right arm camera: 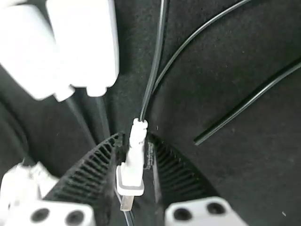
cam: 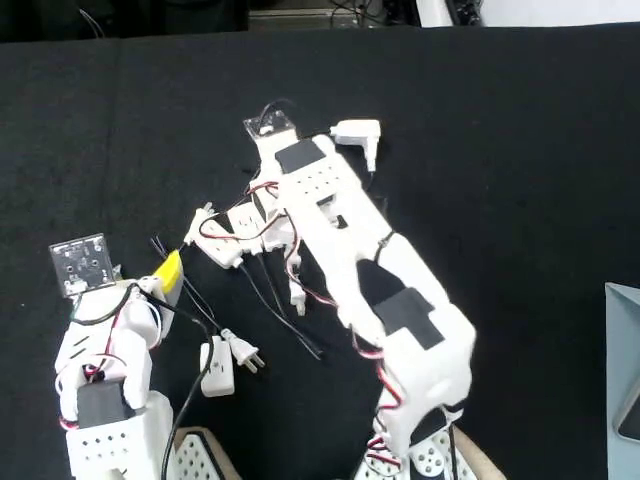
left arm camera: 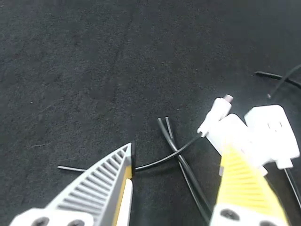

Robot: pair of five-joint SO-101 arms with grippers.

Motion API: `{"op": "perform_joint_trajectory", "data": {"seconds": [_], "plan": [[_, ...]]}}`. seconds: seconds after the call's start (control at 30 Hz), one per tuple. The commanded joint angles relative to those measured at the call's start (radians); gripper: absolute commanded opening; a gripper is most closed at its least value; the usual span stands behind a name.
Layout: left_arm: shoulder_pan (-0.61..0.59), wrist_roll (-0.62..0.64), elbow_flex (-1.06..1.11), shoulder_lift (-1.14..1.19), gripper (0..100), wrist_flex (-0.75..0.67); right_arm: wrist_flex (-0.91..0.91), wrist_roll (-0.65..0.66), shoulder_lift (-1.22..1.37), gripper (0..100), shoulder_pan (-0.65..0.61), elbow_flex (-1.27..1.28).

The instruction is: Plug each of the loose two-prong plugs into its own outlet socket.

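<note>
while the right gripper [right arm camera: 135,141] pinches one plug [right arm camera: 130,174] near two white sockets [right arm camera: 82,42], the left gripper [left arm camera: 176,150] stands spread.

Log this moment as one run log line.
left gripper: open, above black cords | right gripper: shut on white plug | outlet socket: apart from held plug, not yet plugged

A black tabletop [cam: 520,150] is carrying everything. Near the front, a white two-prong plug [cam: 243,350] is lying just beside a white socket block [cam: 217,370]. Thin black cords [cam: 290,325] are trailing across the middle. A white adapter [cam: 358,133] is sitting farther back, and a grey-blue box [cam: 622,380] is resting at one side edge.
</note>
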Motion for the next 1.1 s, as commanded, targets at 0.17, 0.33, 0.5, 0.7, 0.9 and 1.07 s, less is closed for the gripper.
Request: {"op": "perform_joint_trajectory", "data": {"seconds": [0.17, 0.33, 0.5, 0.7, 0.9, 1.07], "plan": [[0.013, -0.006, 0.008, -0.005, 30, -0.071, -0.091, 0.025, -0.383, 1.1, -0.069, 0.225], [0.013, -0.005, 0.008, -0.005, 30, -0.068, -0.255, 0.025, -0.613, 1.1, -0.078, 0.463], [0.013, -0.005, 0.01, -0.005, 30, -0.064, -0.285, 0.101, -0.704, 1.1, 0.026, 0.561], [0.012, -0.005, 0.015, -0.005, 30, -0.064, -0.284, 0.213, -0.671, 1.1, 0.178, 0.613], [0.012, -0.005, 0.019, -0.005, 30, -0.066, -0.292, 0.322, -0.567, 1.1, 0.284, 0.668], [0.012, -0.006, 0.024, -0.005, 30, -0.068, -0.305, 0.396, -0.421, 1.3, 0.308, 0.665]]}}
